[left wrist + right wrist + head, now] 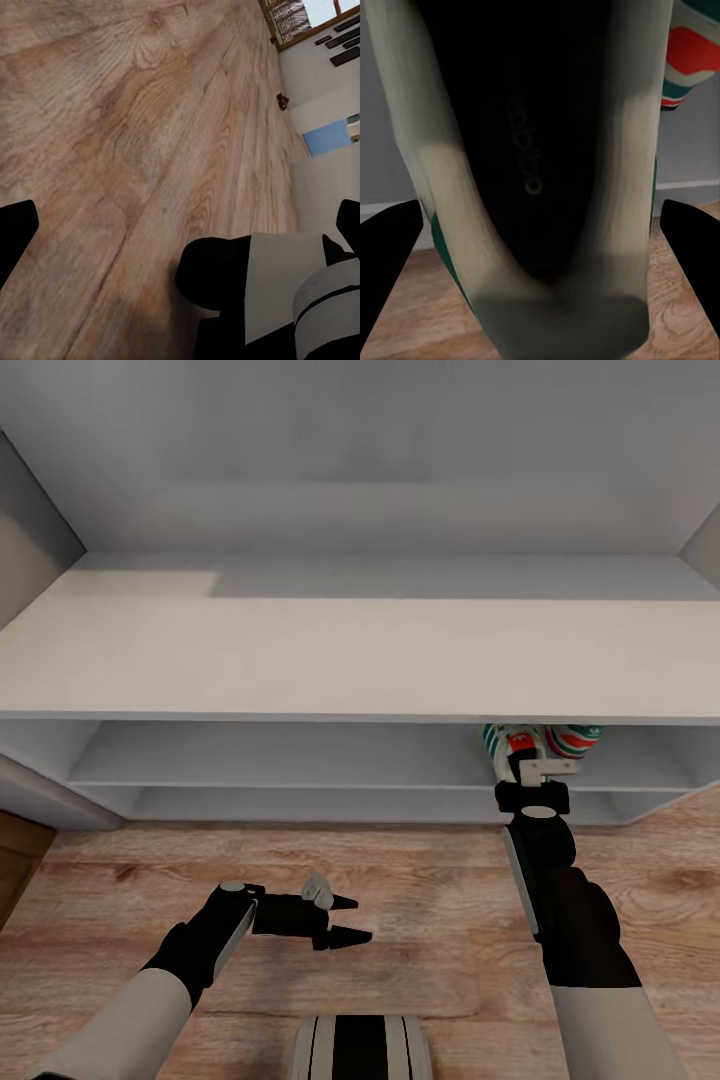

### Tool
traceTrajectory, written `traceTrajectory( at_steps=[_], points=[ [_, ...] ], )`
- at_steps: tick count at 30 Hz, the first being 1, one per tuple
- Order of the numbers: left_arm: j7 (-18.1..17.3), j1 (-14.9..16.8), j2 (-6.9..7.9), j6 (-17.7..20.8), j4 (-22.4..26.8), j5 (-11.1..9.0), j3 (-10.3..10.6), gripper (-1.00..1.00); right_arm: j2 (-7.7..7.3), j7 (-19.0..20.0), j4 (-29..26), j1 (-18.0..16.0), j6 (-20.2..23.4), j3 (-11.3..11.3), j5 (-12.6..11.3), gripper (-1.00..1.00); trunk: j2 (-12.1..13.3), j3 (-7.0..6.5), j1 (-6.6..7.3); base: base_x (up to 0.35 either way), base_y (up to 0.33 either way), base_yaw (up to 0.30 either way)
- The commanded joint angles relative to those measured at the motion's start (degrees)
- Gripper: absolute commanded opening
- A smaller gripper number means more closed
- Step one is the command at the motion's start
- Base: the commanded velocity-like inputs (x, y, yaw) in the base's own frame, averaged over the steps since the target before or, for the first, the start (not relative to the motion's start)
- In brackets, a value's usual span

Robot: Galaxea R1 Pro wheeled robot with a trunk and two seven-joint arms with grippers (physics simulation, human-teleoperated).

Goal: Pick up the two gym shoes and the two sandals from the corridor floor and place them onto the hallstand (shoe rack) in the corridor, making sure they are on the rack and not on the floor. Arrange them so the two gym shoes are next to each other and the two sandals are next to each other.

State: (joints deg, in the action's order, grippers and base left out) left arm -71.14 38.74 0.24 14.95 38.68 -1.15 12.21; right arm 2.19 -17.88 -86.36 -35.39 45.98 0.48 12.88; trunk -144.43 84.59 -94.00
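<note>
My right gripper point(530, 772) is shut on a cream gym shoe point(500, 745) with teal stripes, gripping it across its sides point(532, 150) just in front of the hallstand's point(300, 650) upper shelf tier. The second gym shoe point(578, 740) lies on that shelf right beside it, its red patch point(690, 60) showing. Over the corridor floor point(400, 860) my left gripper point(355, 920) hangs open with nothing between its fingers. In the left wrist view a small dark brown thing point(283, 100) lies far off on the floor, possibly a sandal, too small to tell.
The pale bench top spans the whole width above two open shelf tiers. A grey wall corner point(40, 790) juts out at the lower left of the unit. My own base point(360, 1050) sits at the near edge. Bare planks stretch between the arms.
</note>
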Motion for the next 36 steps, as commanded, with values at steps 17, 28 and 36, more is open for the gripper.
traceTrajectory(
  at_steps=[17,28,36],
  points=[
    [-0.2,0.0,0.00,0.6,0.1,-0.1,0.1,1.00,0.01,-0.1,0.0,0.0,0.3,0.1,0.1,-1.00,0.0,0.04,0.01,0.113,-0.053,0.000],
    [-0.2,0.0,0.03,0.6,0.1,-0.1,0.1,1.00,0.01,-0.1,0.0,0.0,0.3,0.0,0.1,-1.00,0.0,0.04,0.01,0.036,-0.080,0.000],
    [-0.2,0.0,0.03,0.6,0.1,-0.1,0.1,1.00,0.01,-0.1,0.0,0.0,0.3,0.0,0.1,-1.00,0.0,0.04,0.01,0.071,-0.001,0.000]
  ],
)
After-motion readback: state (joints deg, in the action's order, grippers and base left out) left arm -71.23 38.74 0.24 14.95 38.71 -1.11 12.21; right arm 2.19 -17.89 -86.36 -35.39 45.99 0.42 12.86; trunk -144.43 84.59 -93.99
